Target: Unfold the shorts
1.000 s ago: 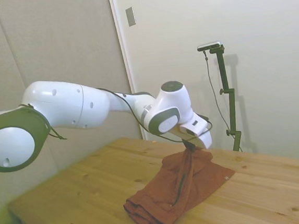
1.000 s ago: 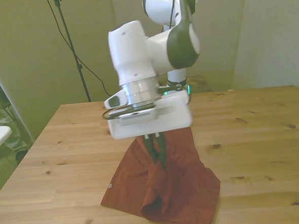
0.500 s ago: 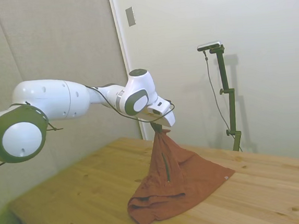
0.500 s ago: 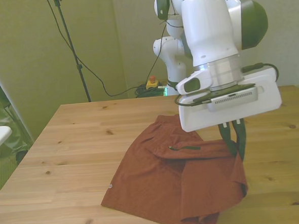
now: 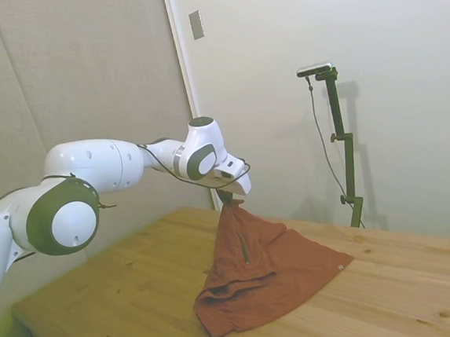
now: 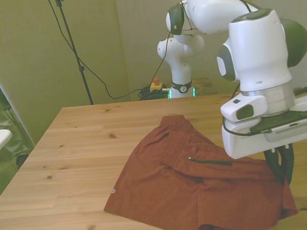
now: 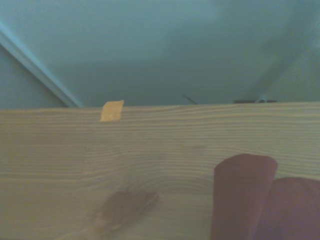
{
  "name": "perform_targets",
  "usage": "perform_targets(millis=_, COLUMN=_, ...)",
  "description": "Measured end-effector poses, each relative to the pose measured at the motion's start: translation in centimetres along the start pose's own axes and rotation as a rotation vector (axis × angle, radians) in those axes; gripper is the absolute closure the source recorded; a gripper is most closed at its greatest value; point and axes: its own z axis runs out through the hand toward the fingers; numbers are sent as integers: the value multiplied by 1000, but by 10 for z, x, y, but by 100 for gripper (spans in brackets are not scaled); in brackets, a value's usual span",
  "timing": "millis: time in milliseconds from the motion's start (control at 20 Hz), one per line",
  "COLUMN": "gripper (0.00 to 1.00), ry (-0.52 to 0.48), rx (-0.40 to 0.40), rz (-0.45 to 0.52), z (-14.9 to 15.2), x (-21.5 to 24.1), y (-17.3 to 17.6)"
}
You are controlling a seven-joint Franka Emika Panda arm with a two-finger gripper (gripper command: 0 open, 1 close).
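The rust-red shorts (image 6: 183, 181) lie mostly spread on the wooden table (image 6: 77, 151), with a dark zip line (image 6: 211, 162) on top and a small pale tag (image 6: 113, 191) at the hem on the front view's left. My gripper (image 6: 283, 176) is shut on the shorts' edge at the front view's right, holding that part well above the table. In the side view the gripper (image 5: 227, 197) pinches a raised peak of the shorts (image 5: 270, 275), and the cloth hangs from it like a tent. The wrist view shows a strip of the red shorts (image 7: 245, 200) over the wood.
A small orange tape mark (image 7: 112, 110) sits at the table's edge in the wrist view. The table (image 5: 118, 296) has bare wood on all sides of the shorts. A red-buttoned box (image 6: 154, 85) lies on the floor behind the table.
The gripper has carried the held cloth toward the front view's right and lower. The shorts have opened out wider, and the zip line now lies flat on top.
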Motion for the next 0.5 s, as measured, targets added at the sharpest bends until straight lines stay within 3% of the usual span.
perform_targets(millis=500, gripper=100, ry=6, rx=-27, rz=-20, z=55, x=-24, y=-20)
